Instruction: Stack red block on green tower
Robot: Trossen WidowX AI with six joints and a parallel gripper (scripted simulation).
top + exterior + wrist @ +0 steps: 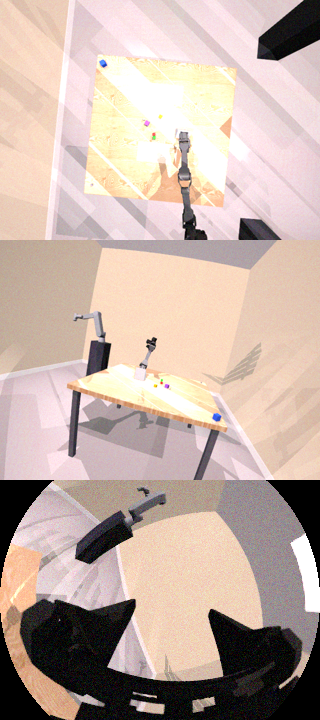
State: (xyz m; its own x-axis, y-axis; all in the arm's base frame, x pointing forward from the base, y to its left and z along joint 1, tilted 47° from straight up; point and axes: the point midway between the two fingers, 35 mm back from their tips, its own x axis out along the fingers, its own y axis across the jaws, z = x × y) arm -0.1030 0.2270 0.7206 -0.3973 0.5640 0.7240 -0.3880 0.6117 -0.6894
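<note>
My arm raised high above table (108, 389), wrist tipped upward, claw (151, 341) aimed at wall rather than down at blocks. Claw spread nearly full width, gripping nothing; wrist view shows both fingers with only wall between. Red block (153, 134) sits on table touching green tower (154, 137), beside it, not on top. Both well left of my arm in top view.

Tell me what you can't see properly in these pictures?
- Red block and green tower: too small in the top view to tell if they touch.
- Tower's height: too tiny in the exterior view to count blocks.
- Blocks: missing from the wrist view, which faces the wall past the open jaws.
</note>
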